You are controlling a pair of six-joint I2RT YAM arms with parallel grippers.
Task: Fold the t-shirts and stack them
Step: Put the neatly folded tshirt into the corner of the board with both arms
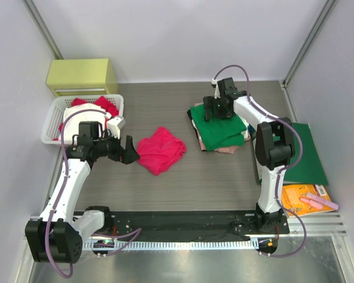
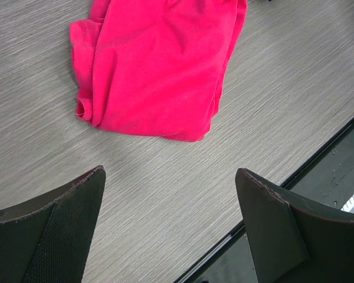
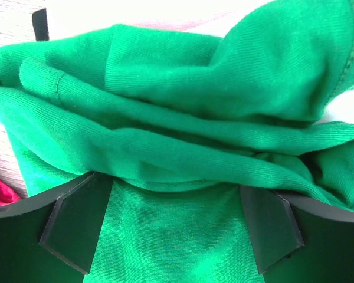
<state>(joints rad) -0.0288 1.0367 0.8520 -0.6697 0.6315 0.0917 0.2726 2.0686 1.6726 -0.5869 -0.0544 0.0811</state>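
A crumpled pinkish-red t-shirt (image 1: 160,149) (image 2: 159,65) lies on the table, left of centre. My left gripper (image 1: 128,150) (image 2: 171,171) hovers just left of it, open, with only bare tabletop between its fingers (image 2: 53,224). At the back right a green t-shirt (image 1: 218,127) (image 3: 177,118) lies loosely folded on a pale beige-pink t-shirt (image 1: 227,150). My right gripper (image 1: 218,109) (image 3: 174,194) is down at the green shirt's far edge with its jaws wide apart. Green cloth spreads between the fingers (image 3: 76,224) and a fold lies across their tips.
A white basket (image 1: 53,127) with red and white clothes stands at the left edge, with a yellow-green box (image 1: 81,75) behind it. A flat dark-green folder (image 1: 304,154) lies at the right edge, and an orange packet (image 1: 304,197) lies in front of it.
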